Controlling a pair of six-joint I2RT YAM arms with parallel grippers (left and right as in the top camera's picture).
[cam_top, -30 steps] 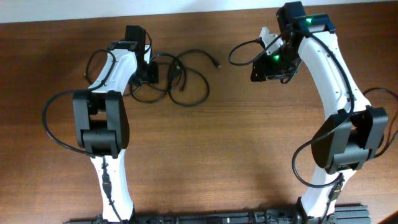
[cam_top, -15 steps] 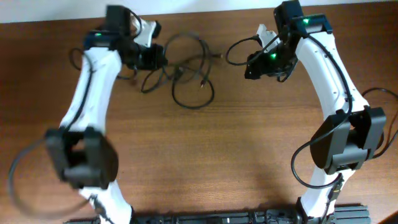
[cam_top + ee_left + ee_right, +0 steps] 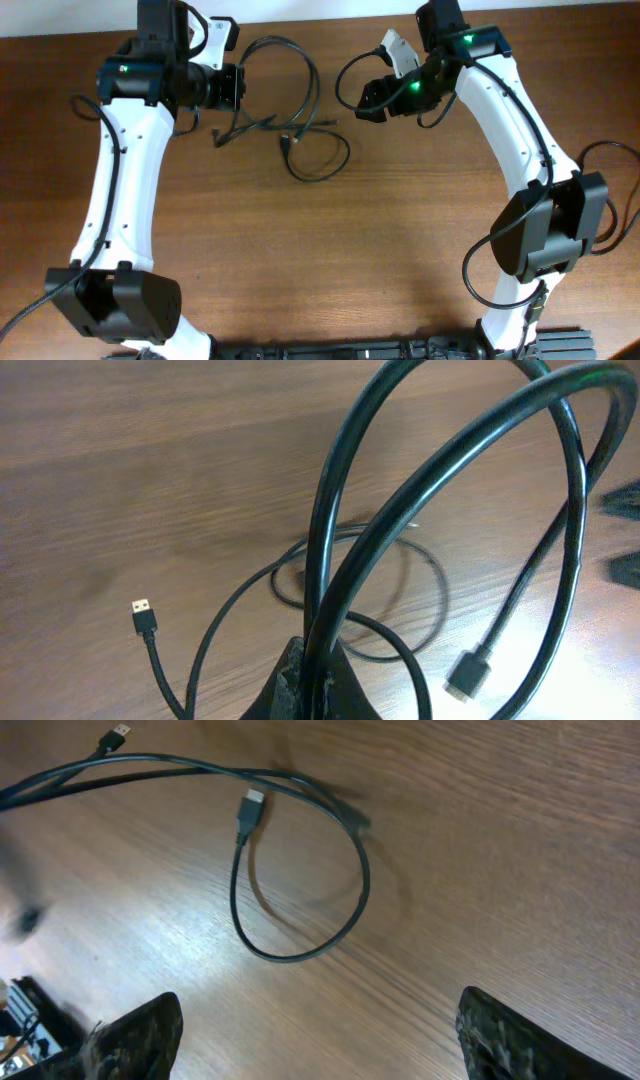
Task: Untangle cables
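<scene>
The cables (image 3: pixel 300 120) are thin black cords in a loose tangle at the back middle of the table. One tall loop (image 3: pixel 285 48) rises from my left gripper (image 3: pixel 238 88), which is shut on two strands. In the left wrist view those strands (image 3: pixel 345 560) stand up out of the closed jaws of my left gripper (image 3: pixel 318 665). A USB plug (image 3: pixel 143 616) and a second plug (image 3: pixel 468 672) lie on the wood below. My right gripper (image 3: pixel 368 100) hovers just right of the tangle. Its fingers (image 3: pixel 130 1040) are spread wide over bare wood, short of a cable loop (image 3: pixel 300 890).
The wooden table (image 3: pixel 330 260) ends at a pale back edge (image 3: pixel 330 10) close behind the cables. Thicker black arm wires (image 3: pixel 350 75) curl beside the right wrist. A dark rail (image 3: pixel 350 352) runs along the front.
My left gripper has shut on the cables and drawn them back and up into a tall loop. My right gripper has opened wider and shifted left toward the tangle.
</scene>
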